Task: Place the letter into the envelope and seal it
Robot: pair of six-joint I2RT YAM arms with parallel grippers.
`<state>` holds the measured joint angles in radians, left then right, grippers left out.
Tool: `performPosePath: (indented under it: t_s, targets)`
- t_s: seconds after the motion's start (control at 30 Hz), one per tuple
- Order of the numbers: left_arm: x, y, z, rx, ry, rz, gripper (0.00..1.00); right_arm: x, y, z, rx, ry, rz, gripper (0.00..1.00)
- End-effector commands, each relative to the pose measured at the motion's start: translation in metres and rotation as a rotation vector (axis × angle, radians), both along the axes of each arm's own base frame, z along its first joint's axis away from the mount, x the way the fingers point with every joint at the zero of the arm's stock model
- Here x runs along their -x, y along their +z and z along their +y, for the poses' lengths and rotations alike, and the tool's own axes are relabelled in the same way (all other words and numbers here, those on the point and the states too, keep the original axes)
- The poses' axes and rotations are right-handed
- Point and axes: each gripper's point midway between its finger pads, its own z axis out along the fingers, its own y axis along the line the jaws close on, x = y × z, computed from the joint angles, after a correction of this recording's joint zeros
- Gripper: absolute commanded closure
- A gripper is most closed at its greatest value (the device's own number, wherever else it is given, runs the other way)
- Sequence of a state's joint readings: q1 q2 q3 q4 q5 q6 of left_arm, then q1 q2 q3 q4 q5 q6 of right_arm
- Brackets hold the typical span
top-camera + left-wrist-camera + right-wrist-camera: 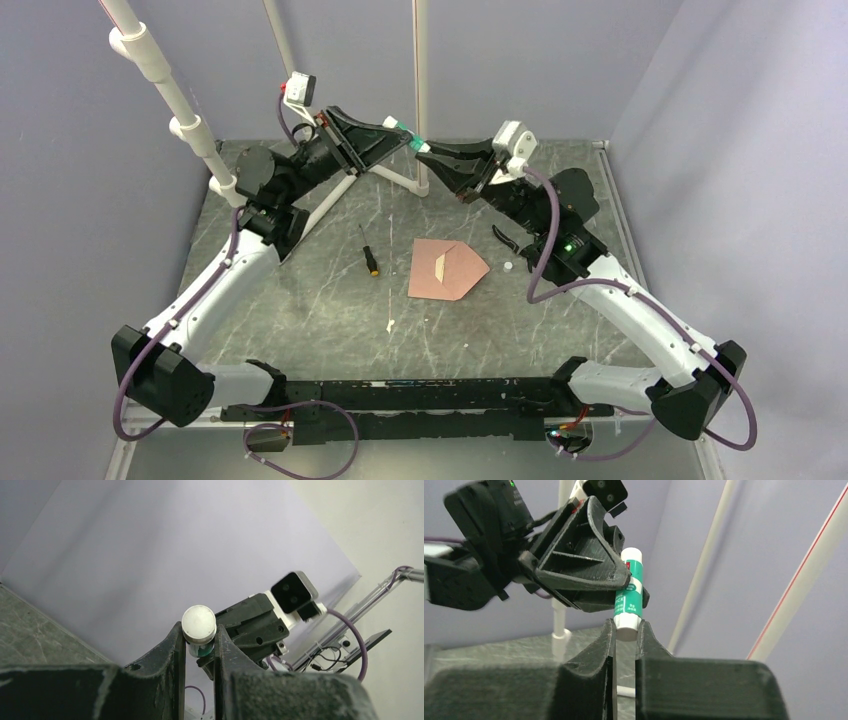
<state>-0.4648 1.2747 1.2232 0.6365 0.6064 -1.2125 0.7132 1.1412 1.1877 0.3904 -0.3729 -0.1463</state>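
A grey marbled stone-look tabletop (300, 320) fills the floor of a pale lilac booth. Two white-and-black robot arms rise from its near edge and meet high over the far side.

The left gripper (405, 135) and the right gripper (425, 155) point at each other, tips nearly touching. They share one thing, a green-and-white plastic glue stick (412, 135).

From the right wrist, the right gripper (626, 630) has its fingers pressed tight on the stick's white lower end (629, 590). The left gripper's black fingers (589, 575) are clamped around the green labelled middle.

From the left wrist, the stick's round white end (199, 624) pokes out just past the closed left gripper (200, 640).

Well below both grippers, flat on the table, lies the salmon-pink paper envelope (440, 285). Its triangular flap is open, pointing toward the right arm. A narrow pale tan sliver (441, 266) at the flap's fold seems to be the letter's edge. I cannot tell more.

Below the left gripper lies a small black-handled screwdriver (368, 255). A tiny white cap (508, 267) sits below the right gripper.
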Motion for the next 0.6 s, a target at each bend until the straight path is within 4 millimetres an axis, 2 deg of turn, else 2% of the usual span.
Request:
performPosePath:
  t_s: [0.0, 0.13, 0.37, 0.47, 0.57]
  targets:
    - [0.018, 0.008, 0.002, -0.008, -0.007, -0.152, 0.98, 0.035, 0.045, -0.004, -0.193, 0.172, 0.095, 1.0]
    - [0.03, 0.013, 0.006, -0.016, 0.008, -0.286, 0.98, 0.049, 0.06, -0.01, -0.364, 0.297, 0.296, 1.0]
    - [0.051, 0.015, 0.006, -0.073, -0.022, -0.453, 0.98, 0.055, 0.072, -0.016, -0.628, 0.501, 0.653, 1.0]
    - [0.056, 0.018, 0.004, -0.085, -0.055, -0.465, 0.98, 0.053, 0.068, -0.009, -0.637, 0.561, 0.778, 1.0]
    - [0.059, 0.022, 0.004, -0.062, -0.087, -0.45, 0.98, 0.053, 0.067, -0.011, -0.623, 0.537, 0.759, 1.0]
